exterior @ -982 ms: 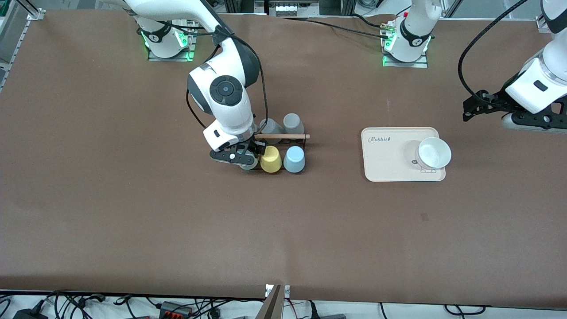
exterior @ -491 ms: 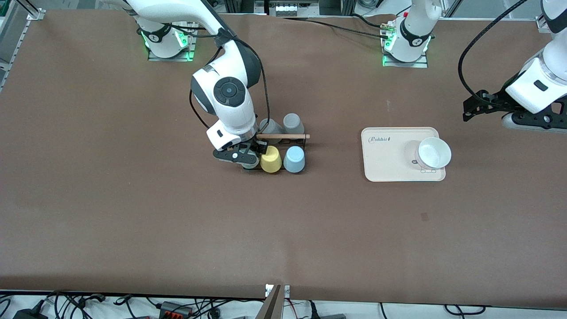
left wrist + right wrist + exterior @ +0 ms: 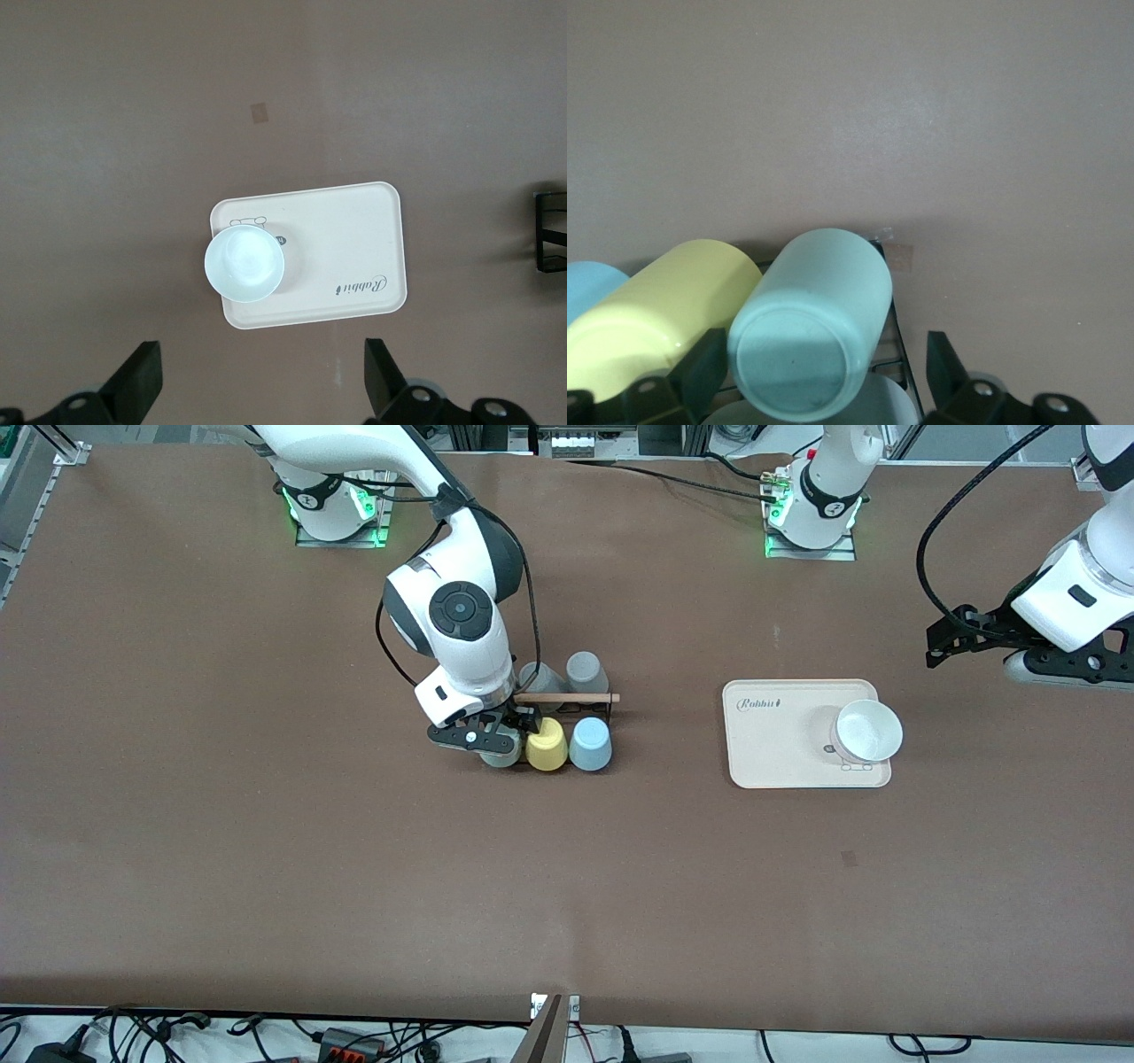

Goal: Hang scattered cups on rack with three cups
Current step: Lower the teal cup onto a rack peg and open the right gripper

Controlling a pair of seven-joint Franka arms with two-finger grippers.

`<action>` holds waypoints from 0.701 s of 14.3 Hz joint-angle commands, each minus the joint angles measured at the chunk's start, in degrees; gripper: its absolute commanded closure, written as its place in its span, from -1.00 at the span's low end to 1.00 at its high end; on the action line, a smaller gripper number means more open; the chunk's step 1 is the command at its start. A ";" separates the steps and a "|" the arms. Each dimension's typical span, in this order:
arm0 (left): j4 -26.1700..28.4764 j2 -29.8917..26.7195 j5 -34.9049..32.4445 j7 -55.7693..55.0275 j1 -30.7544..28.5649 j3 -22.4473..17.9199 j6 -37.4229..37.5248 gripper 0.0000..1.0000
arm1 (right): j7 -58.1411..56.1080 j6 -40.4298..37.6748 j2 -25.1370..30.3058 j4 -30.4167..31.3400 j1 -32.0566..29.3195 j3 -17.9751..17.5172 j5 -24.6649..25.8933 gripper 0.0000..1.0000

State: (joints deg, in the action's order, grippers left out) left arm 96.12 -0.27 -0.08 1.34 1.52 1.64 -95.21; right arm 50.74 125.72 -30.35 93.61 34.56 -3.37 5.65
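The sage-green cup (image 3: 501,757) sits tilted on the black wire rack (image 3: 567,698), at the rack's end toward the right arm. In the right wrist view its base (image 3: 815,328) faces the camera. My right gripper (image 3: 493,737) is down at it. In that wrist view the gripper (image 3: 819,372) is open, a finger on each side of the cup, with a gap at one side. The light blue cup (image 3: 590,744) hangs on the rack (image 3: 900,354) too, its edge showing in the right wrist view (image 3: 589,283). My left gripper (image 3: 935,648) waits open and empty in the air (image 3: 263,363).
A yellow cup (image 3: 546,744) hangs between the green and blue ones (image 3: 664,310). Three grey cups (image 3: 585,669) sit on the rack's row farther from the front camera. A beige tray (image 3: 771,753) with a white bowl (image 3: 868,731) lies toward the left arm's end (image 3: 354,230).
My right gripper has shifted slightly toward the rack with the green cup between its fingers. The yellow and blue cups have shifted a little the same way. The left arm has not moved.
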 commanded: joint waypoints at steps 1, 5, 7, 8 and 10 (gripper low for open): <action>-1.46 0.45 -0.45 0.76 -0.20 0.29 1.26 -1.00 | -0.37 -0.82 1.69 0.26 0.43 1.52 0.06 -1.00; -1.55 0.45 -0.45 0.77 -0.11 0.38 1.17 -1.00 | -3.71 -7.31 6.08 -0.44 -0.54 2.58 -0.02 -1.00; -1.73 0.54 -0.45 0.85 -0.11 0.38 1.17 -1.00 | -3.89 -9.86 8.98 -0.62 -2.20 2.67 -0.11 -1.00; -1.73 0.54 -0.45 0.85 -0.11 0.29 1.26 -1.00 | -3.98 -11.36 10.30 -0.88 -3.43 2.67 -0.11 -1.00; -1.73 0.54 -0.45 0.85 -0.11 0.38 1.17 -1.00 | -7.21 -14.26 13.81 -0.88 -7.20 2.67 -2.12 -1.00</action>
State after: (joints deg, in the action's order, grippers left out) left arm 95.97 -0.27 -0.08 1.35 1.55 1.69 -95.21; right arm 47.13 114.34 -20.32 92.09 31.12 -0.16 5.40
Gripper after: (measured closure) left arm 0.000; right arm 0.000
